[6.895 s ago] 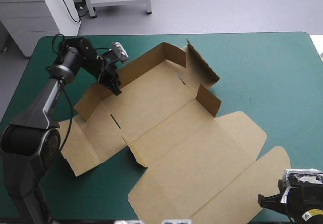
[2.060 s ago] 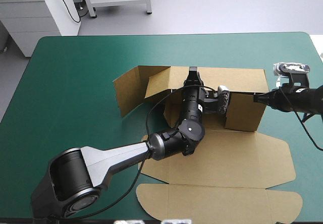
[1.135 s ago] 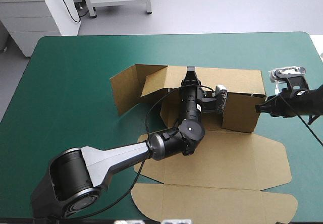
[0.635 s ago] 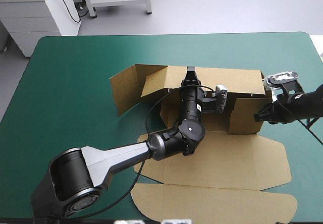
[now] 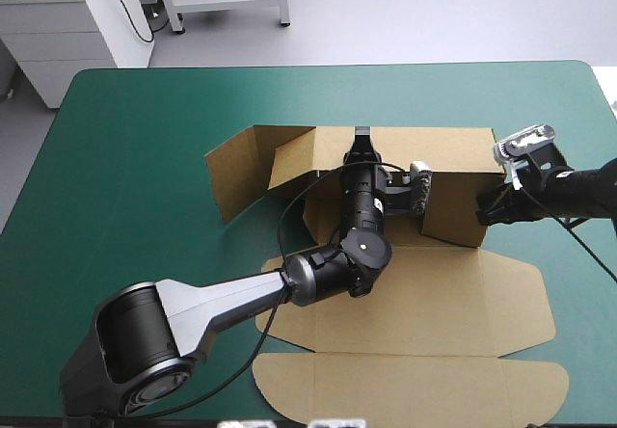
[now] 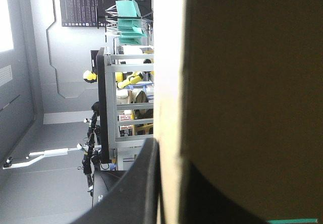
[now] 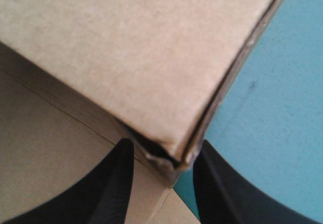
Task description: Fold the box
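Box [image 5: 453, 153]: brown, walls raised, lid flat; long axis runs from my left claw [image 5: 359, 139] to my right claw [image 7: 161, 151]. Left claw: clenched on its far wall. Right claw: released, straddling the end corner just ahead. Teal-green cover [image 5: 145, 129] beneath.

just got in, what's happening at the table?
Two robot arms are folding the brown box on the teal-green table. Its walls are raised; the lid lies flat toward the near edge. The left gripper is shut on the far wall; the right gripper, open, straddles the right end wall's near corner.
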### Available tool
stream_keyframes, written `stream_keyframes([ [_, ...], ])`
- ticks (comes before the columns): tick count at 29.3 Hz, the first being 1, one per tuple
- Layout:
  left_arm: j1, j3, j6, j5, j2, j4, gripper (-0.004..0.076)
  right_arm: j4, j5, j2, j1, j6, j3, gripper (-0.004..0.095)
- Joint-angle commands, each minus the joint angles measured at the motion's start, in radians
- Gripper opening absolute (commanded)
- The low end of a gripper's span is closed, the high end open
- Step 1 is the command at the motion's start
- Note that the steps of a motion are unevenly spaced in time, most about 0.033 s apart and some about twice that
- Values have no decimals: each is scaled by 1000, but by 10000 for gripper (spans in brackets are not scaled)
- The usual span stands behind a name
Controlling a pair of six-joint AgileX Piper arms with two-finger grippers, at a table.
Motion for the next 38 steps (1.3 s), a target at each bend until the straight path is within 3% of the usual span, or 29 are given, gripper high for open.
stream_keyframes([
  [1, -2, -17, -22, 16, -42, -31, -8, 126, -54, -3, 1, -48, -20, 360],
  [5, -2, -17, -38, 16, -42, 17, -8, 300, -48, 58, 1, -190, -16, 360],
  [12, -4, -17, -52, 9, -49, 47, -8, 474, 25, 126, 1, -391, -16, 359],
  [20, -10, -17, -53, 6, -49, 47, -8, 532, 87, 185, 1, -465, -16, 328],
  [25, -10, -17, -53, -5, -49, 47, -8, 587, 107, 194, 1, -498, -16, 176],
  [29, -10, -17, -53, -5, -49, 49, -8, 603, 58, 194, 1, -510, -16, 41],
  [38, -10, -17, -53, -1, -49, 49, -8, 589, -62, 190, 1, -422, -16, 2],
])
